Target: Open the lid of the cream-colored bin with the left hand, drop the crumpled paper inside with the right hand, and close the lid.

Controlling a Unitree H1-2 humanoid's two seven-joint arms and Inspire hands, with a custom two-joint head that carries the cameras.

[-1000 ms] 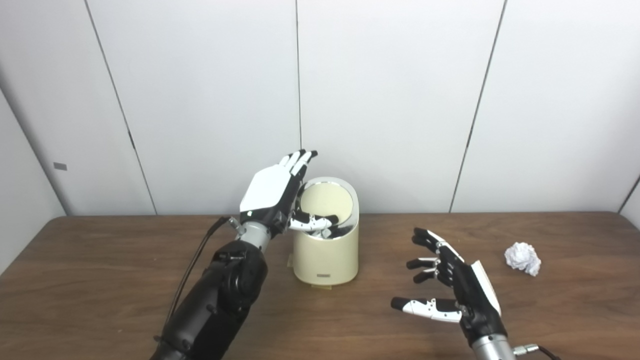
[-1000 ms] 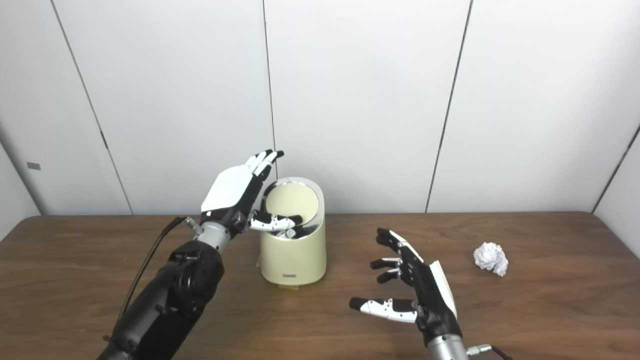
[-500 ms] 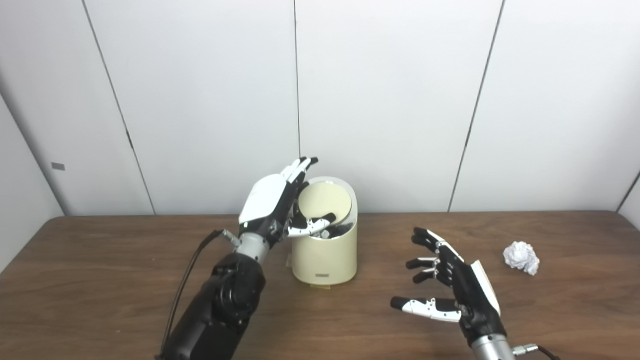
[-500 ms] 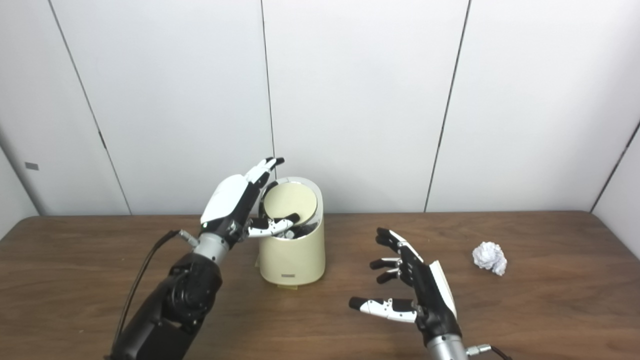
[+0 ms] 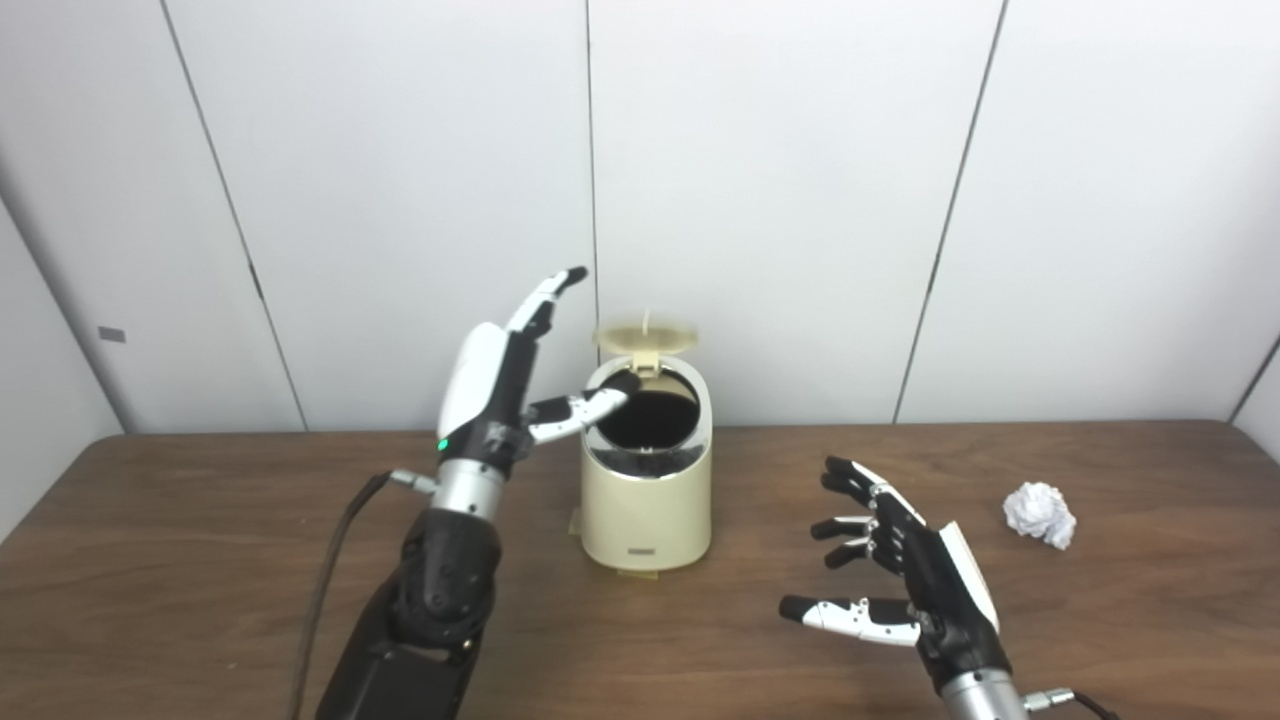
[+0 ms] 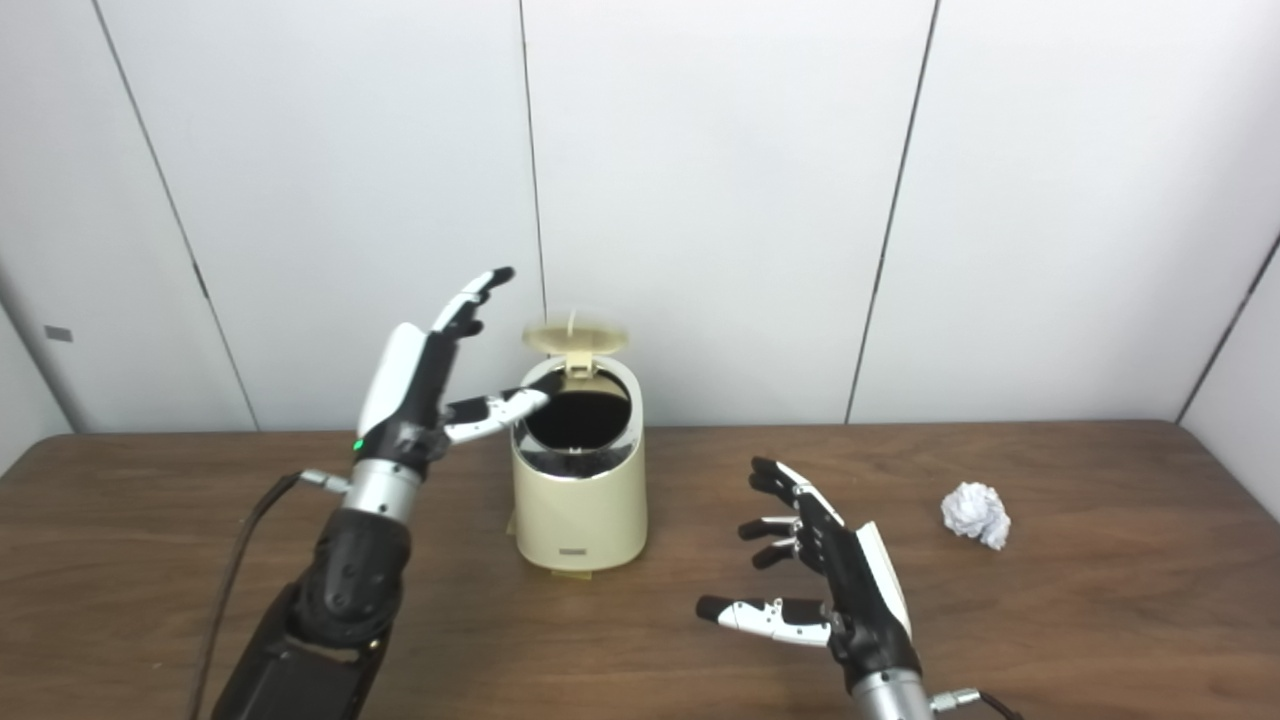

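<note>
The cream-colored bin [image 5: 648,510] stands at the middle of the brown table. Its round lid [image 5: 646,336] is tipped up at the back, and the dark opening [image 5: 648,418] shows. My left hand [image 5: 492,385] is raised just left of the bin, open, fingers pointing up, with its thumb reaching to the rim at the lid's hinge. The crumpled white paper [image 5: 1041,514] lies on the table at the far right. My right hand [image 5: 905,570] hovers low over the table between bin and paper, open, fingers spread, holding nothing.
White wall panels [image 5: 780,200] close off the space right behind the table's [image 5: 200,560] far edge. A black cable [image 5: 330,580] trails along my left forearm.
The lid went from lying shut on the bin to standing up at the back. My left hand lifted and drew back to the left. The right hand and the paper stayed put.
</note>
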